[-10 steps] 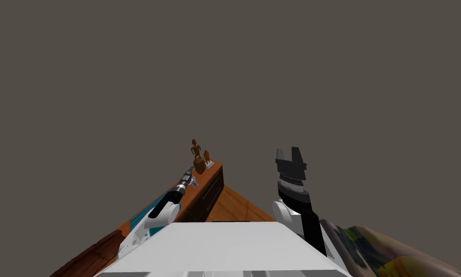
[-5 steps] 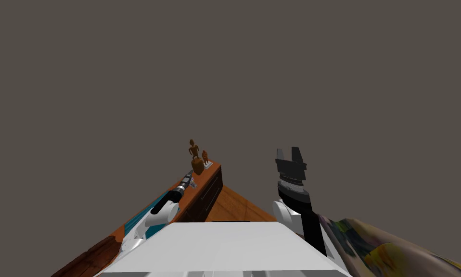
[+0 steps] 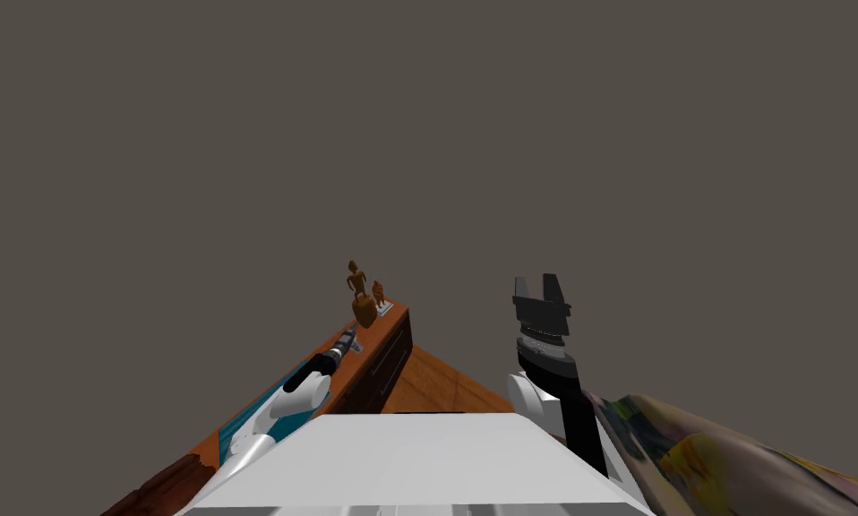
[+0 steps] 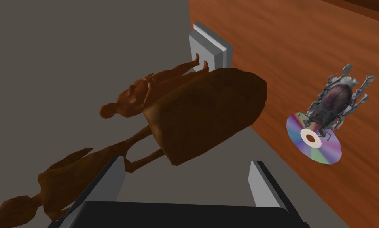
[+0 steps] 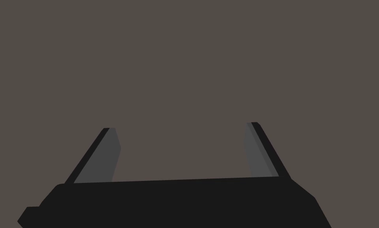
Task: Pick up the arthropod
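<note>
On the reddish wooden cabinet top (image 4: 303, 43) against the grey wall, the grey-brown beetle (image 4: 337, 101) rests partly over a rainbow disc (image 4: 313, 138). It lies off to one side of our left gripper (image 4: 186, 161), outside its fingers, which stand spread and empty facing a brown figurine (image 4: 208, 114). Our right gripper (image 5: 181, 126) is upright, fingers likewise apart.

The left arm (image 3: 297, 394) reaches along an orange-topped desk (image 3: 390, 325) towards two brown figurines (image 3: 356, 279), one on a brown base (image 3: 364, 313), at its end. The right arm (image 3: 553, 363) stands raised, jaws apart.
</note>
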